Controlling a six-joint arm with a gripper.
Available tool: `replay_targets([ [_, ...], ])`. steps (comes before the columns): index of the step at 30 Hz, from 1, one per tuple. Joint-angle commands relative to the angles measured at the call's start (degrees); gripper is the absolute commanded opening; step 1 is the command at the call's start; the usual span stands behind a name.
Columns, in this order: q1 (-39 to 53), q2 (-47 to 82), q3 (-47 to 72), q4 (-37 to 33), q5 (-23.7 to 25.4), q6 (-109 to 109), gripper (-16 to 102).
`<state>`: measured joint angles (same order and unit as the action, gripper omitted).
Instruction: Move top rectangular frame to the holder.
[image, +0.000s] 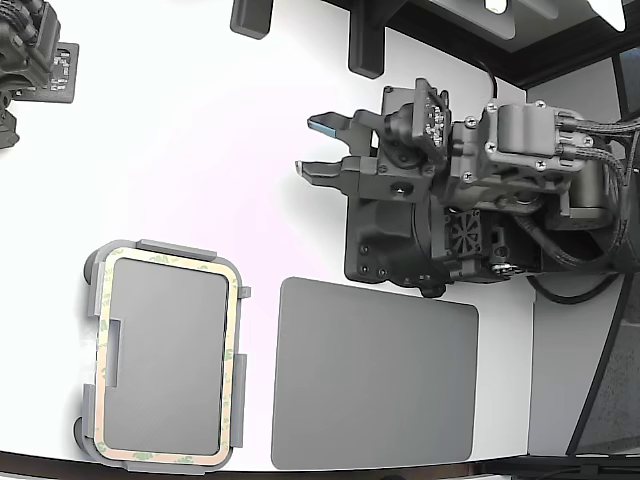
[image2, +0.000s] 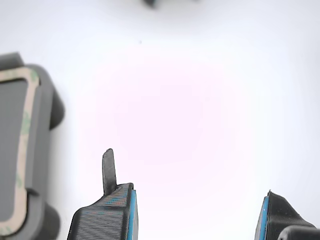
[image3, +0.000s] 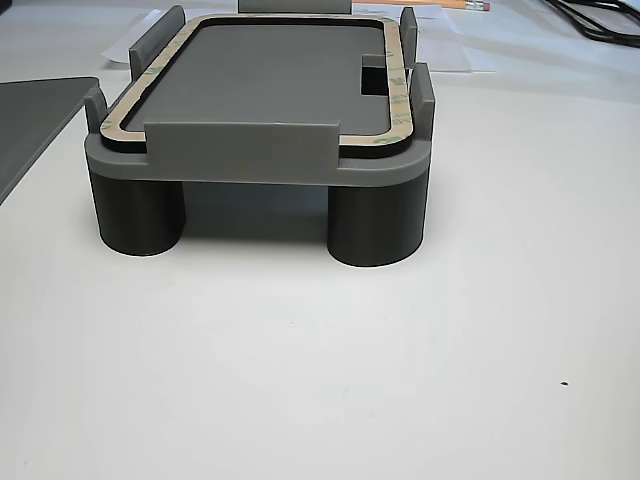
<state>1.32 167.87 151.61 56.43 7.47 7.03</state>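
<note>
Frame (image: 165, 358) is already sitting in the holder (image: 92, 300), inside the raised tabs, lying flat around the dark inner plate. Low other view agrees: tan outline (image3: 402, 90) flush w/ the holder top (image3: 245, 165), no corner riding up that I can see. Looks done or v. close, imo.

Gripper (image: 322, 147) is empty, jaws apart, parked well clear of the holder over bare white table (image: 200, 150), near the top edge of the grey mat (image: 375, 375). Wrist view: both fingertips (image2: 117, 210) w/ nothing between them, holder edge (image2: 45, 100) off to one side.

Risks from here:
- arm sweeping low past the holder → clips a tab, knocks the frame out of seat
- frame is thin, prob. light → any bump could lift a corner
- far-side edge not fully visible in the low view, so seating there unconfirmed
</note>
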Motion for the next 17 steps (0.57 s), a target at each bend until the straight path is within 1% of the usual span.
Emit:
replay_targets([
  [1, -0.9, 1.5, -0.5, -0.7, 1.4, 0.7, 100],
  [17, -0.9, 1.5, -0.5, -0.6, 1.8, 0.9, 100],
])
